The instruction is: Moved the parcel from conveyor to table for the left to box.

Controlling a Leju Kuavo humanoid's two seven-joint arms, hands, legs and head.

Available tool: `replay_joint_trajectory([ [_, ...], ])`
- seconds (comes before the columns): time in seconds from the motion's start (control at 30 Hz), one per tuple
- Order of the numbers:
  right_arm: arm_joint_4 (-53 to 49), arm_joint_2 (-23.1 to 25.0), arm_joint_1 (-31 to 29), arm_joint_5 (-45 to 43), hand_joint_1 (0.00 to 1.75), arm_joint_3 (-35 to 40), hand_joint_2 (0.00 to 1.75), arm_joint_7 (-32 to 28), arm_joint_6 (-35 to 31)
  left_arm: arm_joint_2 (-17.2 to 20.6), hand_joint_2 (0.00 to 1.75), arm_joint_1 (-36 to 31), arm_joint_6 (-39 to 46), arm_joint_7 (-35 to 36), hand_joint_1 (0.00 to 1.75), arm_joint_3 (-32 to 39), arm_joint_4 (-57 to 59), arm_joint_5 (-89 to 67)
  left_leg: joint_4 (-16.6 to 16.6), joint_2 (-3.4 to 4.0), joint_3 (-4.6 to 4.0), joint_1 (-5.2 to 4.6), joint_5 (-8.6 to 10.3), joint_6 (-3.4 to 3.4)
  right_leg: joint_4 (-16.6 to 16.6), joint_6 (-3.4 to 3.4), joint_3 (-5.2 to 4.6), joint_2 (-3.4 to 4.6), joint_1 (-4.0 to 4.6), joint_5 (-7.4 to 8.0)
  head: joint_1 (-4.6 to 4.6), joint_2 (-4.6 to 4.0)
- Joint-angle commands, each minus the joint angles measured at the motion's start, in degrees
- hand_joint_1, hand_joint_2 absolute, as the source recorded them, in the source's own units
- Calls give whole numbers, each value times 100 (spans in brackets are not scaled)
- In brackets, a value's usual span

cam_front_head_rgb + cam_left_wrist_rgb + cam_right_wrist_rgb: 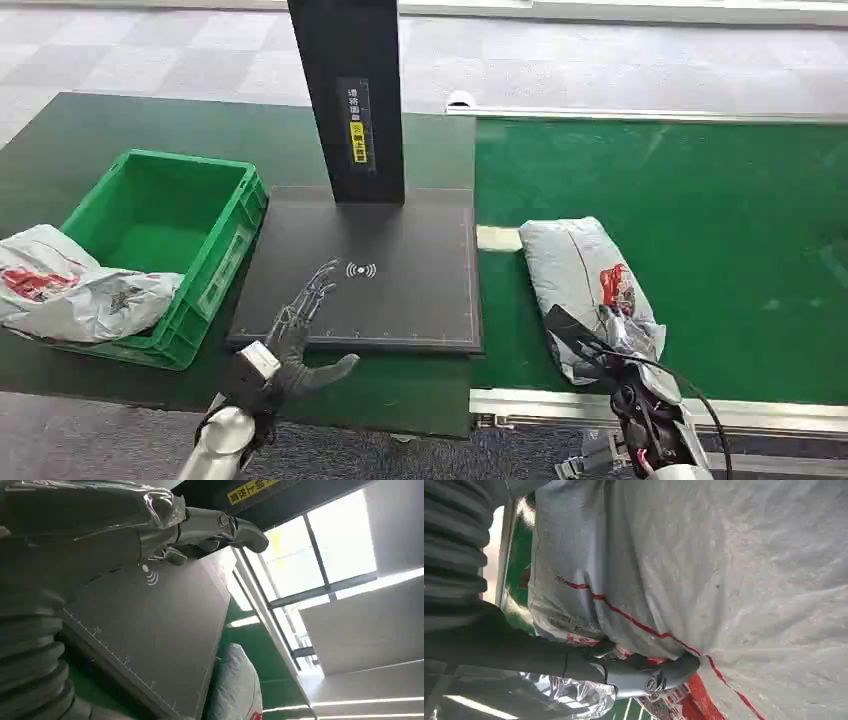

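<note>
Left robot hand: reaches in low over the near edge of the black scanner plate, palm down, fingers spread and extended toward the wireless symbol, thumb out to the side. Holds nothing.

Right robot hand: at the near end of the parcel on the green conveyor belt. In the right wrist view the thumb presses against the grey wrap at a red printed stripe; cannot tell whether the fingers are closed on the bag or only resting against it.

Parcel: grey plastic mailer, soft and wrinkled, red printing on top. Lies flat on the belt just right of the scanner plate, long axis running away from the robot, far end angled slightly left.

Green crate on the dark tabletop left of the plate; a second grey mailer draped over its near-left rim. Black scanner post stands upright at the plate's far edge.
</note>
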Motion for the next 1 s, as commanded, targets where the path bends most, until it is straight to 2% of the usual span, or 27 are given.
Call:
replay_joint_trajectory([
  [0.03,606,-27,57,26,0,29,175,36,64,-4,175,-119,-7,36,0,40,336,-9,-10,-10,6,4,7,-6,-13,-12,12,-19,5,4,0,0],
  [0.07,606,-27,57,26,175,29,175,36,64,-4,175,-119,-7,36,0,40,336,-9,-20,-12,5,1,15,-9,-22,-16,12,-25,3,9,0,0],
  [0.1,124,135,32,155,175,207,175,-661,-1195,59,175,78,111,32,0,137,29,11,-12,-12,9,3,10,-7,-17,-13,18,-22,5,6,0,0],
  [0.13,-210,207,53,158,175,247,175,-504,-1086,92,175,168,46,77,0,180,-124,41,-20,-1,7,0,14,-9,-22,-18,11,-14,3,12,0,0],
  [0.27,-1066,255,304,143,175,372,175,-538,-919,112,175,176,-42,98,0,251,-191,33,-4,18,-16,-1,1,-7,-1,-11,-3,12,-1,6,0,0],
  [0.53,-1569,319,523,-193,175,263,175,-921,-1236,124,175,134,-65,72,0,243,-153,10,-17,3,-29,2,3,-10,-11,-15,-26,-6,2,2,0,0],
  [0.67,-1938,332,681,-411,175,264,175,-1405,-1529,134,175,194,-91,5,0,236,-179,11,-7,-1,-48,2,0,-5,-3,-6,-42,-3,1,0,0,0],
  [0.9,-2219,368,862,-514,175,229,175,-1684,-1668,137,175,201,-83,-54,0,218,-148,-48,-20,4,-46,0,2,-11,-11,-16,-42,-5,1,1,0,0],
  [1.0,-2415,505,884,-905,175,72,175,-2051,-1920,126,175,185,-92,-89,0,209,-152,-58,-14,2,-51,1,1,-9,-7,-13,-47,-5,1,0,0,0],
])
